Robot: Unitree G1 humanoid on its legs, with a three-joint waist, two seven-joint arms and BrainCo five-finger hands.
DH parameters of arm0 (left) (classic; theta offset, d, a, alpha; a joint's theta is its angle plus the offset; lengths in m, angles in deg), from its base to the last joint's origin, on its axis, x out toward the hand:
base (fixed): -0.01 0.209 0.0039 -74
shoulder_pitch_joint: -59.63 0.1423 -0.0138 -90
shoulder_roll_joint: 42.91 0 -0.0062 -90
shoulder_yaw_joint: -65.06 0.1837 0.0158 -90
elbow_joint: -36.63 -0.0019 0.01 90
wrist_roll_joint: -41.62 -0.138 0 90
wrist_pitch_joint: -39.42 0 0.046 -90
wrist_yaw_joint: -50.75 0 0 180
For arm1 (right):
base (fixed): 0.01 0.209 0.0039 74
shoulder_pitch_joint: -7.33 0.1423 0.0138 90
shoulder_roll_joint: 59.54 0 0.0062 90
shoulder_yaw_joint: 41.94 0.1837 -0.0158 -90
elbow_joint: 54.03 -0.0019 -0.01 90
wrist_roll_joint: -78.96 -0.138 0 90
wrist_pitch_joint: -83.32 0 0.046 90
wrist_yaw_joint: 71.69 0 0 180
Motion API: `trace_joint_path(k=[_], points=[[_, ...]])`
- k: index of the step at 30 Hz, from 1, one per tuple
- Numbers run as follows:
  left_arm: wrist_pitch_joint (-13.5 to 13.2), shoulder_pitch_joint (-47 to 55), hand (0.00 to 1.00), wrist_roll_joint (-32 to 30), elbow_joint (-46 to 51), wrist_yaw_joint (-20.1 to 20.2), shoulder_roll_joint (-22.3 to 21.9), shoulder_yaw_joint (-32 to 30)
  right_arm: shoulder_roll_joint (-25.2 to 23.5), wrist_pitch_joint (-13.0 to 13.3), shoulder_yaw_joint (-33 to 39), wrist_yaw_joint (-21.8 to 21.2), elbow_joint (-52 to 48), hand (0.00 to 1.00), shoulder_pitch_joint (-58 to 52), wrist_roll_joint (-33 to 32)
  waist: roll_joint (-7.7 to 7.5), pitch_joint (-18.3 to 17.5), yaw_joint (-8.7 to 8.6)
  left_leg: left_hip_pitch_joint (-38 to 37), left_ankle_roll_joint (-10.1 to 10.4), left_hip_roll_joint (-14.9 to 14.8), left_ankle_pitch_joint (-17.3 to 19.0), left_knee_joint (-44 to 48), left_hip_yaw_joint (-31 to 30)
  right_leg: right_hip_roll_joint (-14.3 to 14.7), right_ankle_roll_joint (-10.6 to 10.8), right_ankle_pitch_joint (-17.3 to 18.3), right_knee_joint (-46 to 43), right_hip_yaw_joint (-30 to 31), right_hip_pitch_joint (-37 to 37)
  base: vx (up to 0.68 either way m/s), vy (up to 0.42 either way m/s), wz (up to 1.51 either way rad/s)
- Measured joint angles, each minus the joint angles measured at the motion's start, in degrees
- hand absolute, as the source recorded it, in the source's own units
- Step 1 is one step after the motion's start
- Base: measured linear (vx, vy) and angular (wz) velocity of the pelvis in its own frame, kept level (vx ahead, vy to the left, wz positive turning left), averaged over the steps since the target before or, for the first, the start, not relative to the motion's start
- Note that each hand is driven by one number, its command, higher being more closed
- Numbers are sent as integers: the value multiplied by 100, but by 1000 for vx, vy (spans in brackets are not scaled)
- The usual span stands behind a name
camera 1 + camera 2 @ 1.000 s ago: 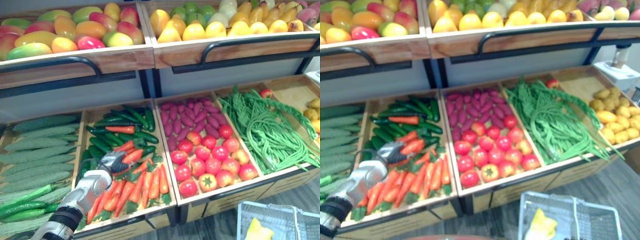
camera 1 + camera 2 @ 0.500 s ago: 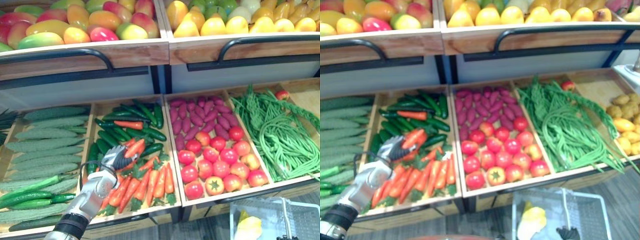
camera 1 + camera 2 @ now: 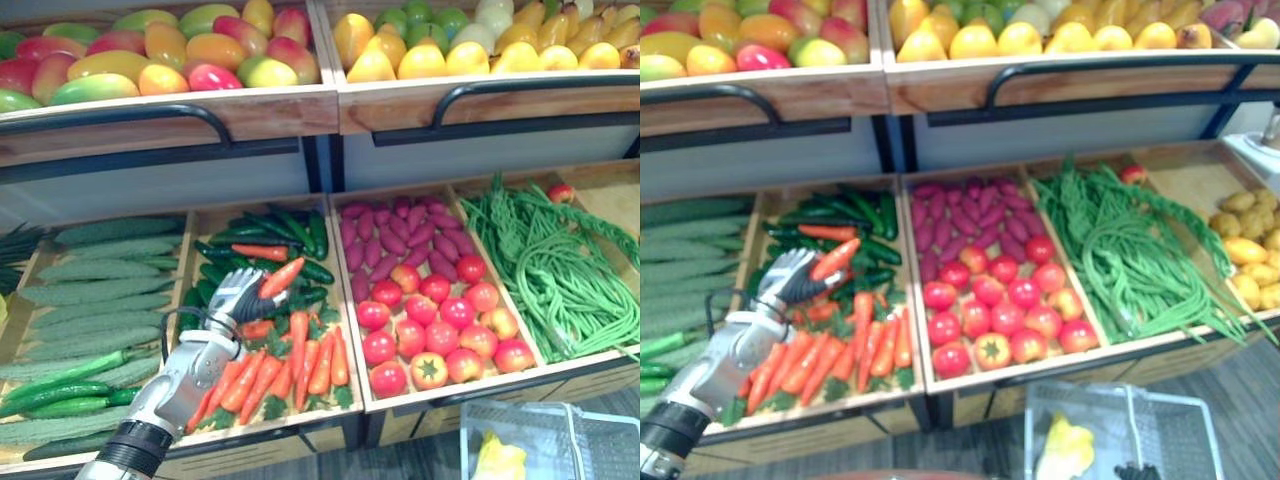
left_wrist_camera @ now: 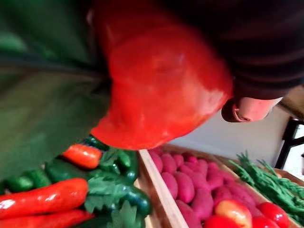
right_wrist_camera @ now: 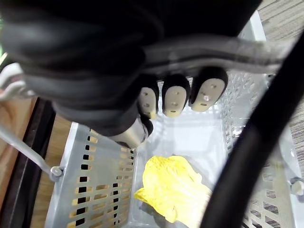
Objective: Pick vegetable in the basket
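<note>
Up comes the left hand [image 3: 235, 297], fingers curled round a carrot now lifted clear of the carrot crate [image 3: 250, 432], so the pick looks done and next it must swing across and down into the basket [image 3: 610, 445] clutched by the right hand [image 5: 173, 97].

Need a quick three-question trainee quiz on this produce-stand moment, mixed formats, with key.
1. True or false: the left hand holds a glossy orange tapered vegetable above the wooden crate of carrots.
2. What lies in the grey slotted plastic basket? A) a yellow leafy item B) a mango C) a cucumber
3. Fill in: the right hand is curled round the basket's ____.
Key: 1 true; 2 A; 3 handle.
</note>
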State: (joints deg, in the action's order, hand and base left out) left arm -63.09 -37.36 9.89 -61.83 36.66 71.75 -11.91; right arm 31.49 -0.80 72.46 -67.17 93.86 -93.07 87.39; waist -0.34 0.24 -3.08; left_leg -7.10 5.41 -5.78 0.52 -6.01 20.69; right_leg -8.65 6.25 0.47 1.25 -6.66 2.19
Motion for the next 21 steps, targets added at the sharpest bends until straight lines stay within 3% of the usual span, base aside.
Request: trace_joint_path(k=[8, 12, 13, 16, 18, 21], points=[[-575, -508, 100, 6, 1180, -245, 214, 270, 164, 202, 110, -24, -370, 100, -69, 225, 20, -23, -25, -9, 14, -36, 23, -2, 290, 50, 42, -40, -100, 354, -148, -13, -12, -16], [-613, -749, 100, 16, 1279, -231, 259, 682, 365, 254, 126, -206, -583, 100, -92, 284, 61, -51, -66, -23, 30, -130, 28, -2, 541, 154, -6, -114, -204, 609, -327, -61, -37, -31], [-615, -792, 100, 21, 1279, -187, 290, 827, 453, 332, 142, -250, -672, 100, -97, 280, 58, -54, -157, -46, 41, -161, 34, -2, 572, 174, -5, -122, -208, 659, -328, -81, -65, -37], [-616, -909, 100, 226, 1355, -110, 297, 1214, 607, 544, 264, -275, -1067, 100, -151, 277, 66, -133, -180, -153, 134, -243, 102, -2, 882, 256, -12, -221, -221, 930, -409, -70, -37, -45], [-643, -962, 100, 238, 1503, -81, 330, 1387, 662, 705, 262, -380, -1361, 100, -229, 279, 40, -148, -288, -206, 130, -299, 106, -2, 971, 316, -18, -239, -237, 984, -408, -65, -58, -29], [-853, -1030, 100, 394, 1731, -54, 362, 1766, 797, 895, 256, -576, -1817, 100, -360, 283, -20, -240, -306, -250, 198, -374, 66, -1, 1243, 415, -14, -236, -228, 1088, -490, -56, -79, -33]])
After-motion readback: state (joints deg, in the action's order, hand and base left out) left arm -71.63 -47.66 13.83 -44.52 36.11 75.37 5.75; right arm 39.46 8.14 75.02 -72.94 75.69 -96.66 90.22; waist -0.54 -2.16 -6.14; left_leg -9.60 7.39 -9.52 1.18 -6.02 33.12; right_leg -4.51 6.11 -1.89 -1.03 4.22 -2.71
